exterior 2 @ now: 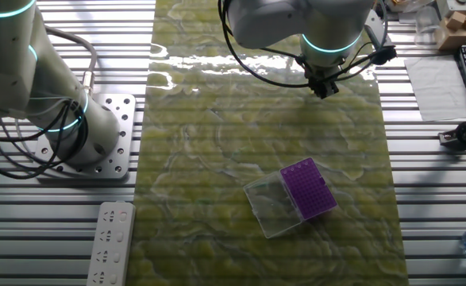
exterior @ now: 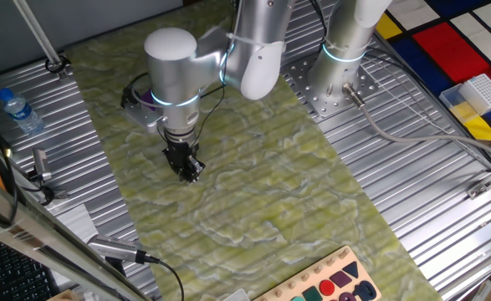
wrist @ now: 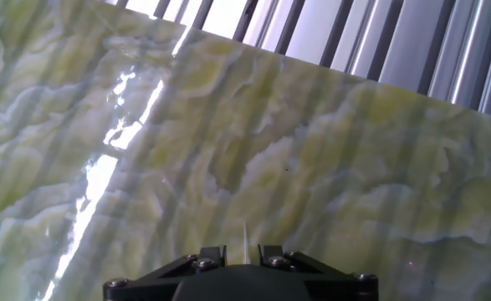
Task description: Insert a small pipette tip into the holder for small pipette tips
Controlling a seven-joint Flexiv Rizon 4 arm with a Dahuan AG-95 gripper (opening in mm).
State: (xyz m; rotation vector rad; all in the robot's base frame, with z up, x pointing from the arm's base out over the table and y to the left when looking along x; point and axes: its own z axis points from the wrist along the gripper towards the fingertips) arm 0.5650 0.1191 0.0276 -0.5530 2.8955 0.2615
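The holder for small pipette tips is a flat purple square box with a fine grid of holes. It lies on the green marbled mat, with its clear cover beside it. In one fixed view only a purple sliver shows behind the arm's wrist. My gripper hangs over the mat well away from the holder, toward the mat's far edge; it also shows in both fixed views. In the hand view a thin pale pipette tip sticks out between the narrowly set fingers. The holder is out of the hand view.
A second arm's base stands on a plate beside the mat. A white gridded rack sits at the far right. A water bottle, a power strip and a wooden shape board lie around the mat.
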